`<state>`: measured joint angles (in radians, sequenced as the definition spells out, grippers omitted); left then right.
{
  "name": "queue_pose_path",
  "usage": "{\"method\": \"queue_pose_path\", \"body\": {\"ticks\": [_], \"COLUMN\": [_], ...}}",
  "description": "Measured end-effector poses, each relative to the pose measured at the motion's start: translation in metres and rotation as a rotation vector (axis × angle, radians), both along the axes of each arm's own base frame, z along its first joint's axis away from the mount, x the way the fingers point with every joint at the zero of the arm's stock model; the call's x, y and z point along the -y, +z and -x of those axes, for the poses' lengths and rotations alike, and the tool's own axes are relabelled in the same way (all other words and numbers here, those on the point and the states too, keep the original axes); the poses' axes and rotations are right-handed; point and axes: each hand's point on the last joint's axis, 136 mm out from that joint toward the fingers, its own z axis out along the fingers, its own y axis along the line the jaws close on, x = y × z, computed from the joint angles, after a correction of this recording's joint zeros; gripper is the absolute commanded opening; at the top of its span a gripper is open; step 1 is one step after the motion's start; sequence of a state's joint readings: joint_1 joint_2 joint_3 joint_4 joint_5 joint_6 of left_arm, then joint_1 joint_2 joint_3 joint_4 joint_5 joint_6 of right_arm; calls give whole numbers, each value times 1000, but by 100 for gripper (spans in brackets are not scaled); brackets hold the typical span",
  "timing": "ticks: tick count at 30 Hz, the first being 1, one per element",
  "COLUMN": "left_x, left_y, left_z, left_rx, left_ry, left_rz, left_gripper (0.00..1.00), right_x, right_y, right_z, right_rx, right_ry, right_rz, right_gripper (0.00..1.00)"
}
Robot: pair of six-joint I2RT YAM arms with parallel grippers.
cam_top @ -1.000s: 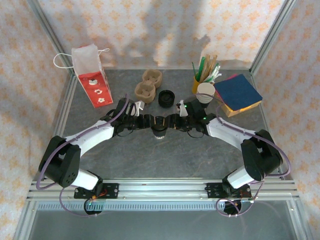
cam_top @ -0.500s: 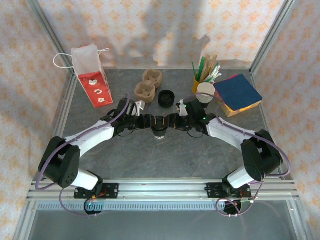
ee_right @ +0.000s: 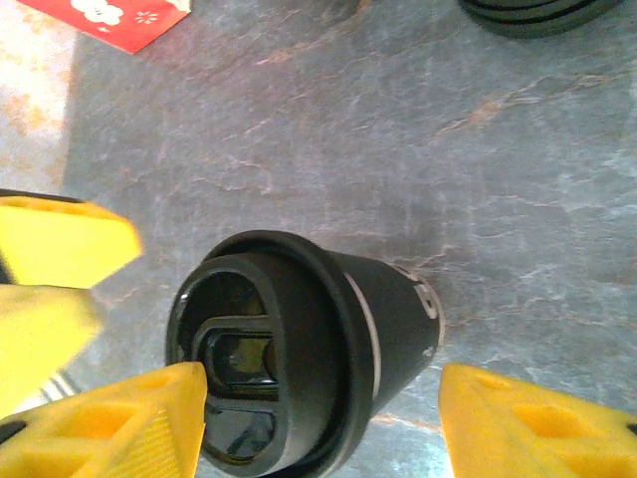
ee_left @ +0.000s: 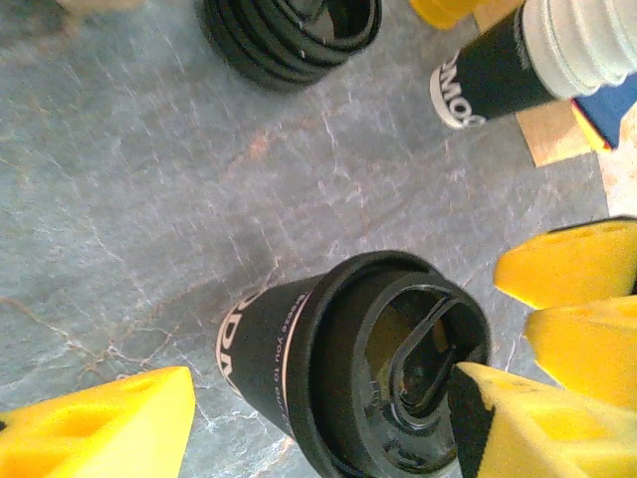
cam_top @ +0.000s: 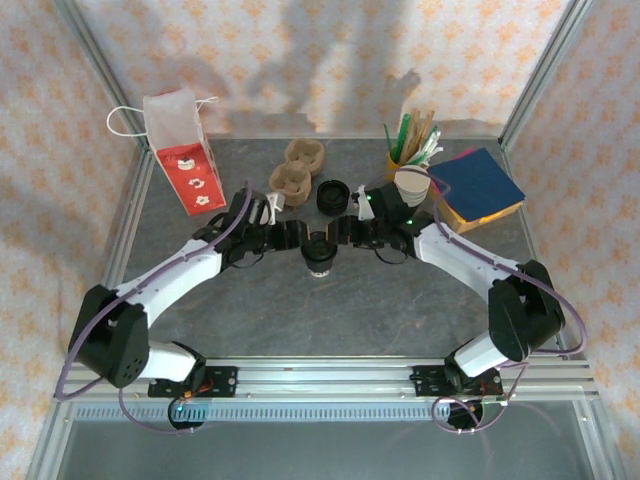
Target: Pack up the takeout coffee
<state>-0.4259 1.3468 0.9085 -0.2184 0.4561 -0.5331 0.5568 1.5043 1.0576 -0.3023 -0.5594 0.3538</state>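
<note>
Tabletop: coffee seemingly between both tools

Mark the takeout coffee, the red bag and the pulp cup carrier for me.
takeout coffee (cam_top: 320,254): top external view, on its black lid.
red bag (cam_top: 193,178): top external view, on its red front face.
pulp cup carrier (cam_top: 289,181): top external view, on its nearer well.
</note>
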Motion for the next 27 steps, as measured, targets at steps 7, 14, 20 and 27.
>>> {"method": "queue_pose_path", "body": {"ticks": [7, 14, 20, 27], "left_x": [-58, -115, -127, -131], "left_y": [67, 112, 109, 103], "left_z": [-11, 0, 2, 1], "left_rx": [215, 392, 402, 391], "left_ry": [267, 508, 563, 577], "left_rz": [-39, 14, 16, 8], "left_gripper": [78, 82, 82, 82], "right_x": [-4, -21, -32, -49], "right_y": [23, 50, 51, 25], "right_z": [5, 16, 14, 20], "right_rx": [78, 206, 252, 231], "right_ry": [-27, -36, -55, -10], "right_rz": [84, 170, 292, 406], "right_gripper": [65, 73, 74, 75]}}
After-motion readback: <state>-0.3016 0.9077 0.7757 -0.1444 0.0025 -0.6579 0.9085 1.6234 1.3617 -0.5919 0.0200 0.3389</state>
